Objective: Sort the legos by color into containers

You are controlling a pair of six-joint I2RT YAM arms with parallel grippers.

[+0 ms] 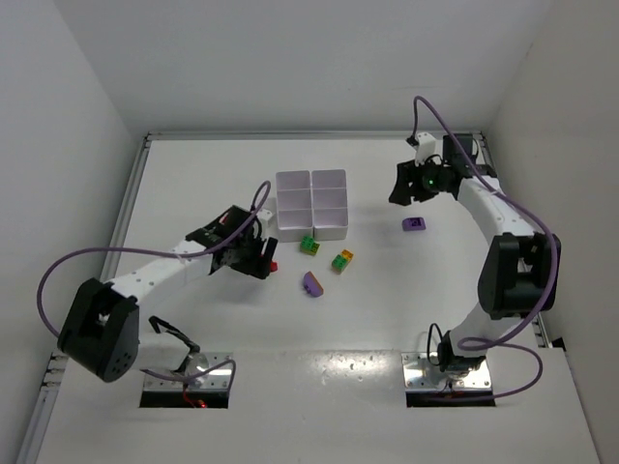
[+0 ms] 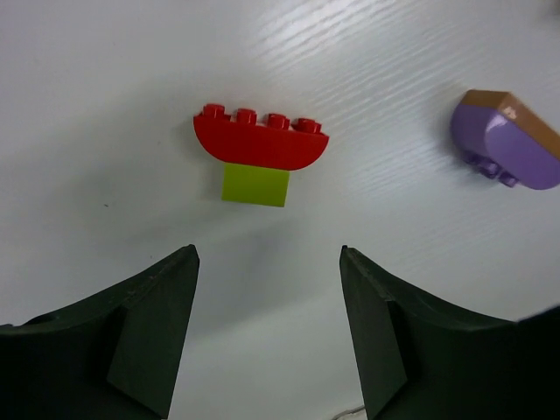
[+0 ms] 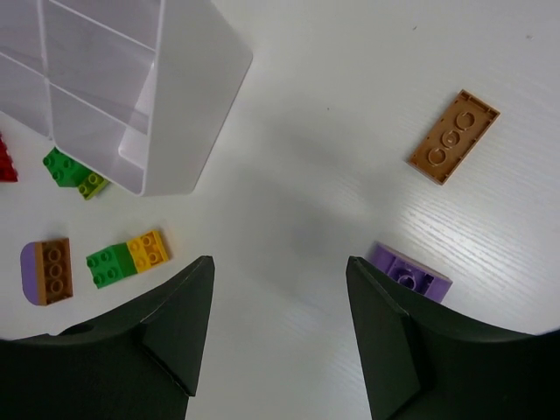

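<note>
The white counter carries everything. The left arm reaches in from 7 o'clock, and the right arm bends up the 3 o'clock side. The white six-compartment tray stands just past the middle of the counter, toward 12 o'clock.

The left hand hangs at 8 o'clock from the tray. Its fingers are spread wide and there is nothing between them. The right hand hangs at about 3 o'clock from the tray, well apart from it. Its fingers are likewise wide and hold nothing.

All the bricks in view lie loose on the counter, outside the tray.
- The purple-and-brown piece lies at 6 o'clock from the tray.
- The red-and-lime clump lies at 12 o'clock ahead of the left fingers, clear of them. Its curved red brick sits over the lime block.
- The green-and-yellow clump lies at 5 o'clock from the tray.
- The green-and-lime clump lies just beside the tray's near wall, at 6 o'clock.
- The orange-brown plate lies flat at 2 o'clock in the right wrist view.
- The purple brick lies near the right hand, at 6 o'clock from it. Part of it is hidden behind one finger, but the finger does not touch it.
</note>
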